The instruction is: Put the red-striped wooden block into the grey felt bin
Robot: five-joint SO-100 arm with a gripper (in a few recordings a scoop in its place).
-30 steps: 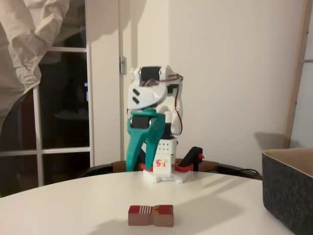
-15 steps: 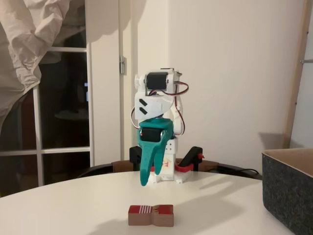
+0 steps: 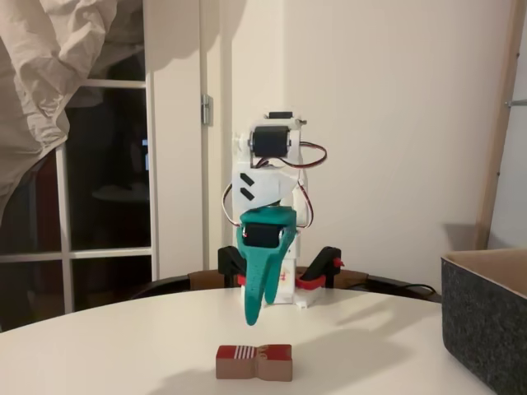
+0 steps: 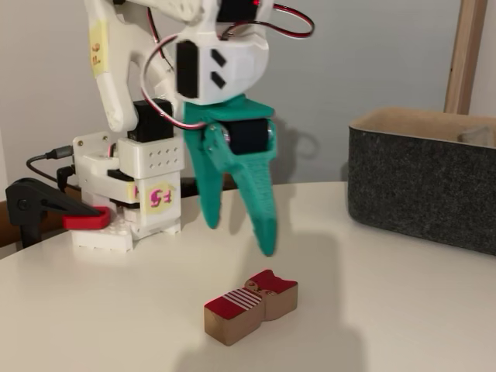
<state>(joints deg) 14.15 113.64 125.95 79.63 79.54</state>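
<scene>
The small, low, light brown wooden block with a red striped top (image 3: 254,362) (image 4: 251,305) is lying flat on the white round table (image 3: 123,354) (image 4: 403,310), waisted in the middle like a bow tie, with nothing touching it. My teal two-finger gripper (image 3: 254,317) (image 4: 239,229) is hanging in the air above the block, pointing down, clear of the wood. My fingers are standing moderately spread and holding nothing: in a fixed view one fingertip (image 4: 267,246) is reaching lower than the other (image 4: 209,221), with open space between them. In the other fixed view the two fingers are overlapping into one narrow wedge.

Behind the block, my white arm is rising from its white base (image 3: 284,292) (image 4: 128,201), which is bearing a pink-marked label and is being gripped to the table edge by red-and-black plastic clamps (image 3: 323,271) (image 4: 46,211). To the right of the block, well apart from it, the large dark charcoal-grey felt bin with a tan inner lining (image 3: 486,321) (image 4: 422,182) is sitting on the same table.

Beyond the block, a cream wall (image 3: 395,115) is filling the background; to the upper left, a dark window with white frames (image 3: 107,189) is showing, with a pale crumpled curtain (image 3: 49,74) hanging over it. A light wooden post (image 3: 500,123) (image 4: 463,54) is standing behind the bin.
</scene>
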